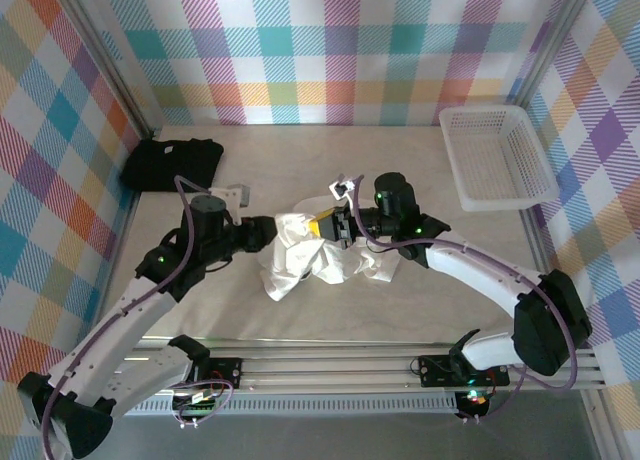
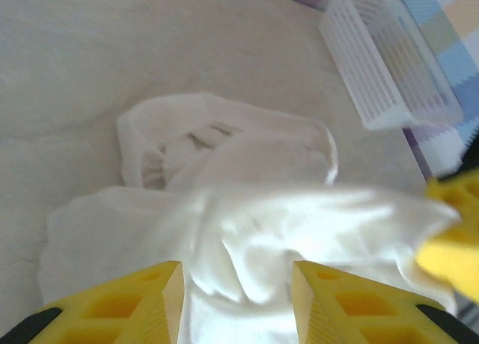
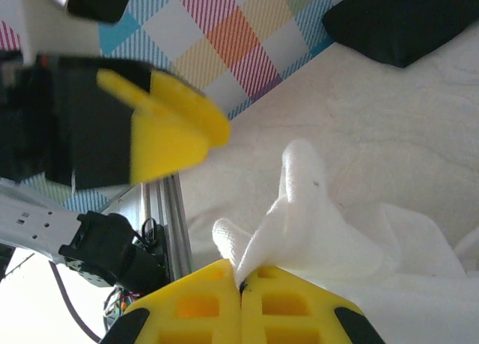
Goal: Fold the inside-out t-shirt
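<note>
Left arm [image 1: 115, 328]: white shell, black joints, purple cable [image 1: 180, 188] looping off it. Right arm [image 1: 480, 265]: same white, bulky black elbow, green light glowing. Left hand [image 2: 236, 303], right hand [image 3: 241, 299]: yellow fingers, hollow cells moulded in, black mounts.

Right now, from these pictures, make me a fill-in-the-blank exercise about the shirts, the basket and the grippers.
1. The right gripper is pinching the ___ t-shirt.
2. The black t-shirt lies in the far ___ corner of the table.
3. The white basket at the far right is ___.
Missing words: white; left; empty.
</note>
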### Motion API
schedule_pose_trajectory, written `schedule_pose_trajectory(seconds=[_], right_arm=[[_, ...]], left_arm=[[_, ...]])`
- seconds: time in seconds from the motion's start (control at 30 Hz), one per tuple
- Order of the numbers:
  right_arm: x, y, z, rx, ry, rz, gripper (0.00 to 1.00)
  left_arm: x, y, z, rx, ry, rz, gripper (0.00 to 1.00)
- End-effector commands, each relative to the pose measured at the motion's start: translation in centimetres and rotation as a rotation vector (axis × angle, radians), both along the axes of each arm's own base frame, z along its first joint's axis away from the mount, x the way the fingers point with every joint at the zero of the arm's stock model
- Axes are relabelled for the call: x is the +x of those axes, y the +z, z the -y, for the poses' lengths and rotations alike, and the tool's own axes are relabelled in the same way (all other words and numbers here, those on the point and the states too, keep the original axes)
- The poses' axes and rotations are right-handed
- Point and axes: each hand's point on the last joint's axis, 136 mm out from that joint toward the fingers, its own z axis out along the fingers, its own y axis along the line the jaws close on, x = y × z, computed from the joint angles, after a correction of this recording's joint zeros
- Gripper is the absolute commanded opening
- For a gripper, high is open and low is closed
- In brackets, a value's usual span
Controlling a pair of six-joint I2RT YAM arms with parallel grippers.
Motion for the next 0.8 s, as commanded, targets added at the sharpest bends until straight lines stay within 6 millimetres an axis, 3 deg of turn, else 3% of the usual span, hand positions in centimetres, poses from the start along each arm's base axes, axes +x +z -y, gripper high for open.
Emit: schedule_pose_trajectory(seconds=[0.0,0.2,0.53,0.63,0.77], right_arm=[[-0.2,1.4,-0.3,0.055,0.028,0.012,0.0],[-0.2,1.5,-0.2,0.056,0.025,0.018,0.0],[-0.5,1.5,0.2,0.057,0.02,0.027,0.0],[-0.6,1.4,0.3,0.052,0.021,0.037,0.0],[-0.9,0.9,1.2,-0.003,0.005,0.092,0.0]], left_arm=[[-0.5,-1.7,1.5,0.006,-0.066,-0.031,0.42],[0.4,-1.9,4.9,-0.129,-0.135,-0.076,0.41],[2.5,-3.8,5.2,-0.066,-0.092,-0.111,0.36],[3.0,-3.7,5.3,-0.066,-0.084,-0.099,0.26],[3.1,-1.8,5.5,-0.095,-0.108,-0.053,0.01]])
